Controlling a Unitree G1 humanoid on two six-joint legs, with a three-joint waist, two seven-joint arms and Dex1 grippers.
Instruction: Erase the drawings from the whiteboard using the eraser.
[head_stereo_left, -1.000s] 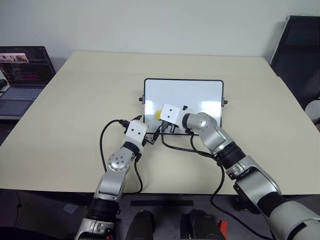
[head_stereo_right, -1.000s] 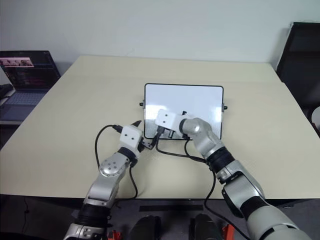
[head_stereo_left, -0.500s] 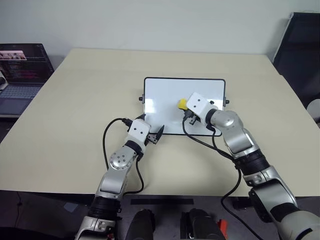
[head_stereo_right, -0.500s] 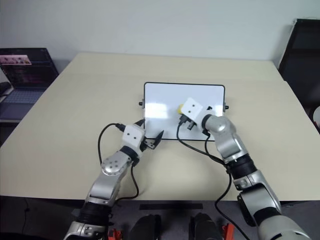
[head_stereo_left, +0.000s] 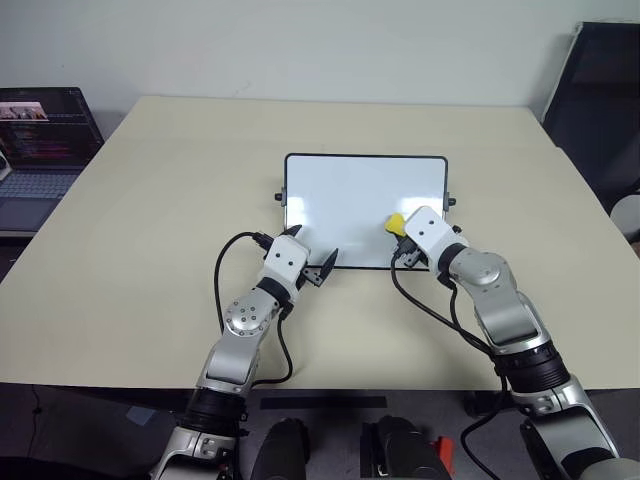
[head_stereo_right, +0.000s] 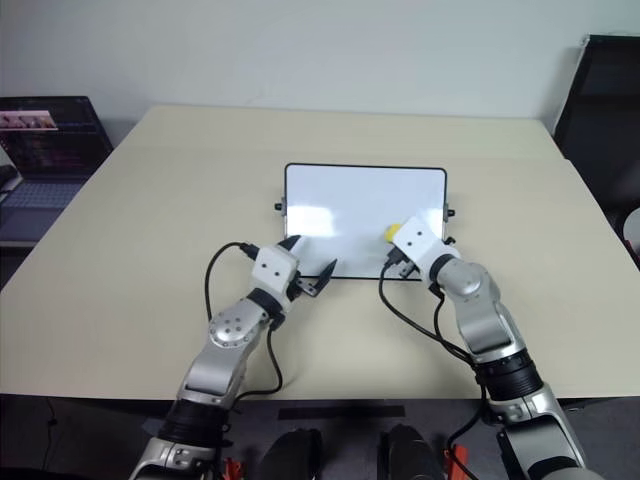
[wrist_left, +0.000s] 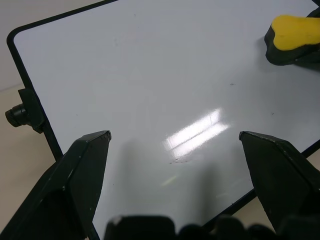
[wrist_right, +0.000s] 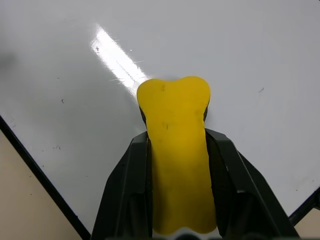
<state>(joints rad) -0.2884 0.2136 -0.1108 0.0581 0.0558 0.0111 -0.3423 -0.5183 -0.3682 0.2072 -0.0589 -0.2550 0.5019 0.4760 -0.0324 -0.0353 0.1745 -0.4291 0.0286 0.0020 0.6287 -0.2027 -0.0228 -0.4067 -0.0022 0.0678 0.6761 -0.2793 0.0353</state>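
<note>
The whiteboard (head_stereo_left: 350, 195) lies flat in the middle of the beige table. Its surface looks plain white with only tiny specks, and no drawings are to be seen on it. My right gripper (head_stereo_left: 402, 230) is shut on the yellow eraser (head_stereo_left: 395, 221) and holds it against the board near its near right corner. In the right wrist view the eraser (wrist_right: 176, 150) sits clamped between both black fingers (wrist_right: 125, 185). My left gripper (head_stereo_left: 312, 250) stands open at the board's near left corner, its fingers spread over the board edge with nothing between them. The left wrist view also shows the eraser (wrist_left: 292, 30).
An open laptop (head_stereo_left: 40, 130) sits off the table's left side. A dark chair (head_stereo_left: 600, 100) stands beyond the right edge. Black cables loop from both wrists over the table (head_stereo_left: 160, 200) in front of the board.
My right gripper has carried the eraser across the board from its near left part to its near right corner. The left gripper has stayed at the near left corner.
</note>
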